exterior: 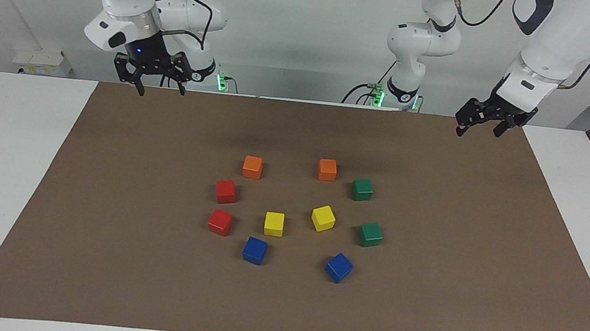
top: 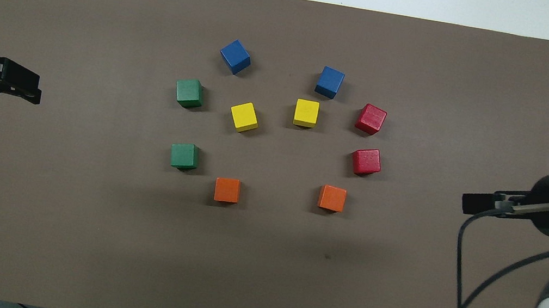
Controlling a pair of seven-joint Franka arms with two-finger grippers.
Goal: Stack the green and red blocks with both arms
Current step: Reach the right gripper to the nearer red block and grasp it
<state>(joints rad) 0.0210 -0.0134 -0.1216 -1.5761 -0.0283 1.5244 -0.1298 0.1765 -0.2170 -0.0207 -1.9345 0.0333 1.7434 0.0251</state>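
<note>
Two dark green blocks sit on the brown mat toward the left arm's end; they also show in the overhead view. Two red blocks sit toward the right arm's end, also in the overhead view. All four stand singly, apart from each other. My left gripper hangs open and empty over the mat's edge at its own end. My right gripper hangs open and empty over the mat's edge at its end.
Two orange cubes lie nearest the robots. Two yellow cubes lie in the middle of the ring. Two blue cubes lie farthest. The brown mat covers most of the white table.
</note>
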